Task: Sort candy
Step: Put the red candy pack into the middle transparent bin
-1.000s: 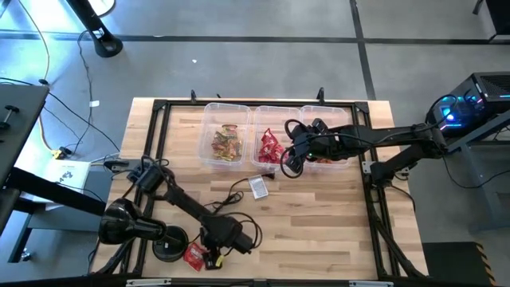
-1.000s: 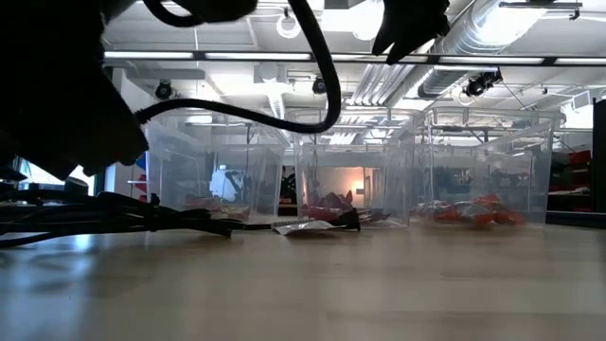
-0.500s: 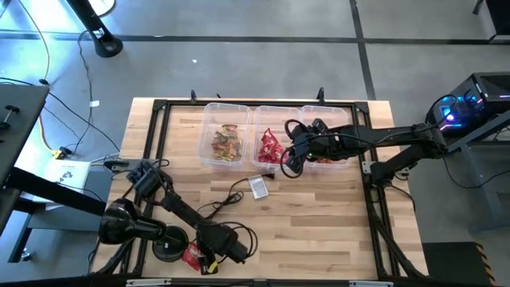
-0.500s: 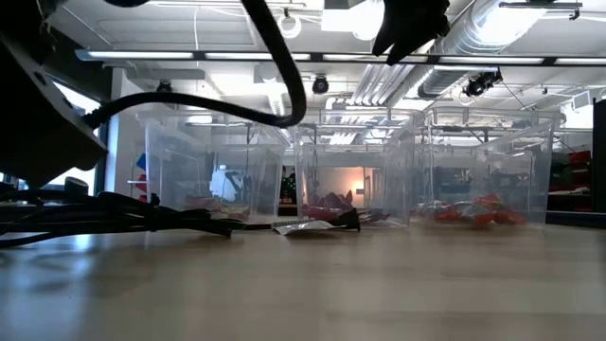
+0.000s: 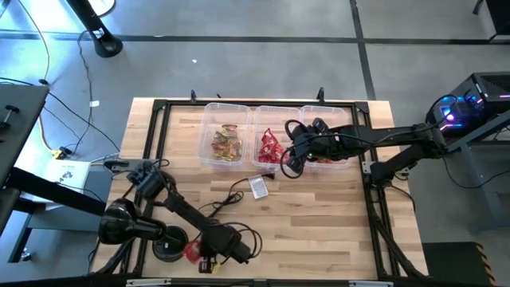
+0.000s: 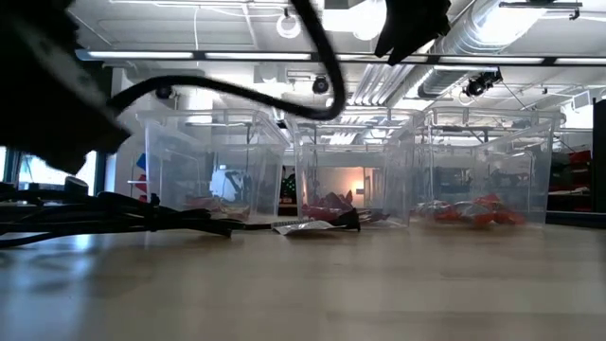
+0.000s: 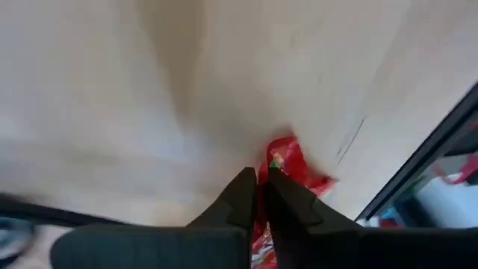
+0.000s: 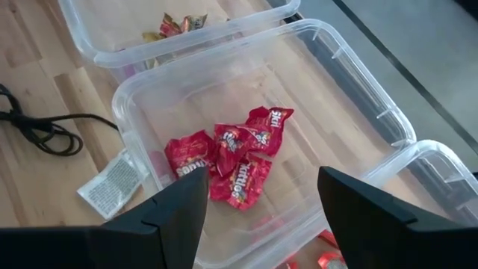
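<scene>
Red candy [image 7: 287,168] sits clamped in the left end effector [image 7: 258,179]; right end effector [image 8: 258,205] gapes.

both arms are dark, nearly black, built of slim tubular links joined by rounded housings. the left arm [image 5: 171,203] rises from a mount at the left of the frame, with loose black cables looping near its wrist. the right arm [image 5: 398,142] carries cable loops beside its wrist too. the left gripper [image 7: 258,187] has tapered dark fingers; the right gripper [image 8: 261,196] has broad, flat, angular dark fingers.
</scene>
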Robot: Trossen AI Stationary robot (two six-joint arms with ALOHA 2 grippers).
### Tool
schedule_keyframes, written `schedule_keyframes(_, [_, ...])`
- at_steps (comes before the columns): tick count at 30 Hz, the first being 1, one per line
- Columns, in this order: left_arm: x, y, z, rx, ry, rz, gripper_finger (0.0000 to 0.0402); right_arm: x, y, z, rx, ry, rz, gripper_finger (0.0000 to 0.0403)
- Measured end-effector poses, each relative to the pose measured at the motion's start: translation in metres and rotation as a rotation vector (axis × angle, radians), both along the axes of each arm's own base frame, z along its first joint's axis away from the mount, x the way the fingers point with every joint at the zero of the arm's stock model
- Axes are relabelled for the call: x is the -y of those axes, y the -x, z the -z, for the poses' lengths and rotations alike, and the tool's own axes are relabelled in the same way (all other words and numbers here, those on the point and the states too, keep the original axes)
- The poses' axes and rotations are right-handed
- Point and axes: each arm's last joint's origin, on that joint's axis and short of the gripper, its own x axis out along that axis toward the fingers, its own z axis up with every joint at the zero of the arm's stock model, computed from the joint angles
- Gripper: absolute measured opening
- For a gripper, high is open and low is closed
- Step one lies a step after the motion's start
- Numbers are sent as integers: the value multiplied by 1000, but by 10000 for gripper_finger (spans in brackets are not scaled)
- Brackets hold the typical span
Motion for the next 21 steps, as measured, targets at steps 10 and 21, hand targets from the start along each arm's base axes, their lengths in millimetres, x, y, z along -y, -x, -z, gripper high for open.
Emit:
schedule_keyframes(10, [-38, -54, -57, 272, 5, 279, 3, 0, 8, 0, -56, 6, -19, 248])
schedule_keyframes(21, [-128, -91, -191, 779, -88, 170, 1, 5, 67, -46, 130, 51, 46, 248])
